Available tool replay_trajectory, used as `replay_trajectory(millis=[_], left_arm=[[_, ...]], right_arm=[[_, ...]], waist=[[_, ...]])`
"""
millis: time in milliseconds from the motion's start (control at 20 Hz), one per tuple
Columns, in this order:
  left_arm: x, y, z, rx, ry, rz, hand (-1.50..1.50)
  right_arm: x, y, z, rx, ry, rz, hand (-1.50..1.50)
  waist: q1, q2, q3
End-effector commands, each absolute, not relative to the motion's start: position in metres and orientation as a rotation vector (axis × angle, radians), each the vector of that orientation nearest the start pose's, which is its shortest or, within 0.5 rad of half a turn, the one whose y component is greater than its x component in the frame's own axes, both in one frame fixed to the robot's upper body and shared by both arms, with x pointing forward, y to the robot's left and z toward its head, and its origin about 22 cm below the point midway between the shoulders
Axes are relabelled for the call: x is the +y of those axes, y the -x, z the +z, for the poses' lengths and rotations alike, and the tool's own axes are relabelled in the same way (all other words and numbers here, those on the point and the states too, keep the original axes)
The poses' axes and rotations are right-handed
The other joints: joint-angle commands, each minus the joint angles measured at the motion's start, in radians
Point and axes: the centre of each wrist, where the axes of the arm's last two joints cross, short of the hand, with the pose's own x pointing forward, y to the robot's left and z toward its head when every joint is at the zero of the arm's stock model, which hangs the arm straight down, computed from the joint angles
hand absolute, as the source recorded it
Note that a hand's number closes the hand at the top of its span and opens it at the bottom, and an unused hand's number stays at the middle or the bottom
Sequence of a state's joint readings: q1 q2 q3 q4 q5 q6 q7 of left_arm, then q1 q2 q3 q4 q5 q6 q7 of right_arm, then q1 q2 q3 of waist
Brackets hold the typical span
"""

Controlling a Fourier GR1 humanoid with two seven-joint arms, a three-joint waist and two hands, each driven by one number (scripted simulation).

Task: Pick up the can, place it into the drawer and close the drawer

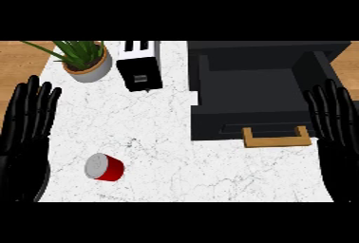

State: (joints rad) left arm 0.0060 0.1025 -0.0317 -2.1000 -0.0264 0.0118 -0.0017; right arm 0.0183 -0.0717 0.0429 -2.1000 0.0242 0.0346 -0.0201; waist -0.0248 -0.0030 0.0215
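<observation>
The red can (104, 167) stood upright on the white marble desk (175, 142), its label unreadable, well apart from the open dark drawer (256, 102) with its wooden handle (276, 137). The left hand (26, 128) and right hand (336, 118) rested flat-fingered, partly cut off by the edges.

A red can (105, 167) with a silver-grey end stands upright on the white marbled counter, at about seven o'clock from the view's centre, its end facing up. The dark drawer (261, 102) stands pulled open at about two o'clock, its interior showing, a wooden handle (277, 138) on its near face.
</observation>
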Motion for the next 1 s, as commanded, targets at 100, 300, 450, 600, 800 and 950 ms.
replay_trajectory(millis=[100, 300, 450, 600, 800, 950], left_arm=[[0.223, -0.182, 0.13, -2.105, 0.06, -0.17, -1.5], [0.255, -0.166, 0.093, -1.764, -0.024, -0.168, -1.5], [0.257, -0.144, 0.104, -1.707, -0.02, -0.164, -1.5], [0.27, -0.124, 0.118, -1.706, -0.032, -0.169, -1.5], [0.274, -0.104, 0.137, -1.703, -0.005, -0.194, -1.5], [0.281, -0.089, 0.153, -1.705, -0.01, -0.196, -1.5]], right_arm=[[-0.24, -0.196, 0.107, -2.079, 0.002, 0.104, -1.5], [-0.259, -0.197, 0.093, -1.814, 0.191, -0.083, -1.5], [-0.26, -0.194, 0.1, -1.778, 0.228, -0.111, -1.5], [-0.264, -0.181, 0.103, -1.78, 0.223, -0.104, -1.5], [-0.298, -0.158, 0.094, -1.772, 0.241, -0.106, -1.5], [-0.29, -0.145, 0.105, -1.776, 0.214, -0.1, -1.5]], waist=[[0.025, 0.001, -0.021], [0.025, 0.008, -0.022], [0.039, -0.001, -0.022], [0.031, 0.0, -0.022], [0.026, -0.001, -0.021], [0.028, -0.002, -0.022]])
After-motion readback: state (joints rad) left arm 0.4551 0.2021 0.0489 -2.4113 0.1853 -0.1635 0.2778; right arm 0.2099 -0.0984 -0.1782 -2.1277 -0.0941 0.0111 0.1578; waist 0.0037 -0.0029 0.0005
